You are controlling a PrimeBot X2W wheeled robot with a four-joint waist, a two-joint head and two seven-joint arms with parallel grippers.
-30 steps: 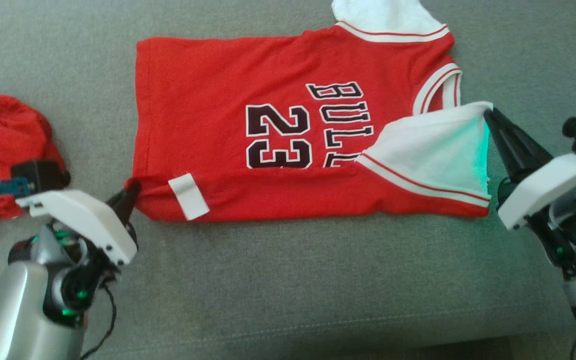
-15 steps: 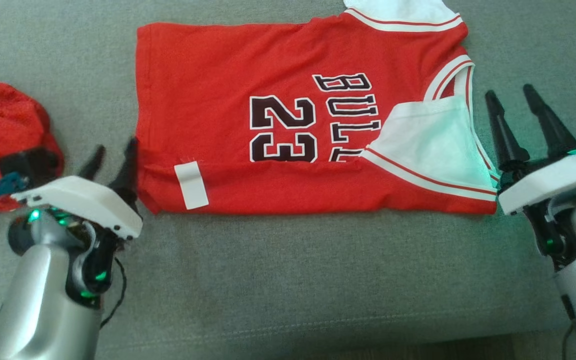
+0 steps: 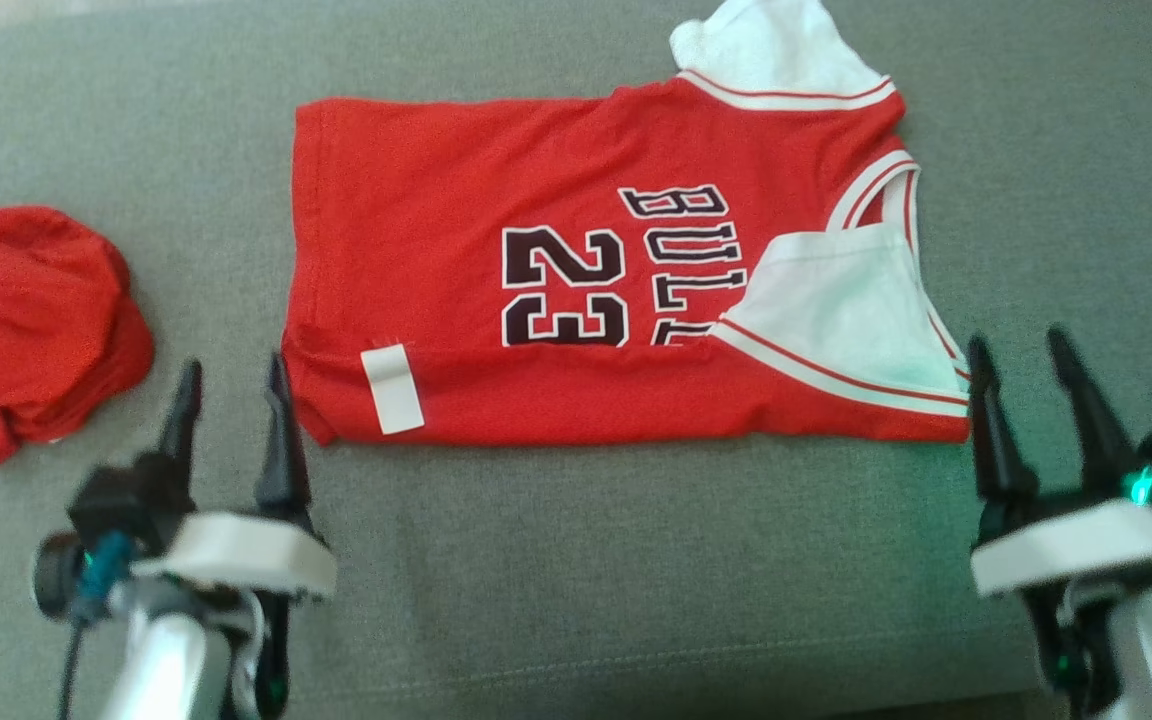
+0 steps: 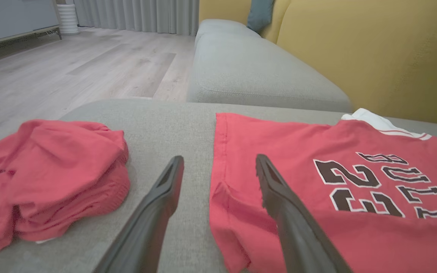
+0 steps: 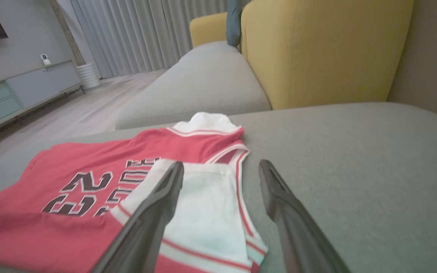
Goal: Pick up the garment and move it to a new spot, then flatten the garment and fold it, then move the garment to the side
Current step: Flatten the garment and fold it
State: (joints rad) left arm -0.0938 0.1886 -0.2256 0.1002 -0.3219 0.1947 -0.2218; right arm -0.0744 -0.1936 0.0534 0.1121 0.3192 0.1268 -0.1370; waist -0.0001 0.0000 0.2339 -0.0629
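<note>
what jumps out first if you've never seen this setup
A red jersey with a black 23 lies spread on the grey cushion, mid-picture, one white sleeve folded over its front at the right. A crumpled red garment sits apart at far left. The left gripper and right gripper stand open by the jersey's near corners.

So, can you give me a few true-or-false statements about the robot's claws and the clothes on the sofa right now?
1. The left claw and right claw are both open, holding nothing. True.
2. A crumpled red garment lies apart from the jersey, on the robot's left. True.
3. The jersey's number reads 45. False: it reads 23.
4. The jersey lies on a wooden floor. False: it lies on the grey sofa cushion.
5. A white sleeve is folded over the jersey's red front. True.
</note>
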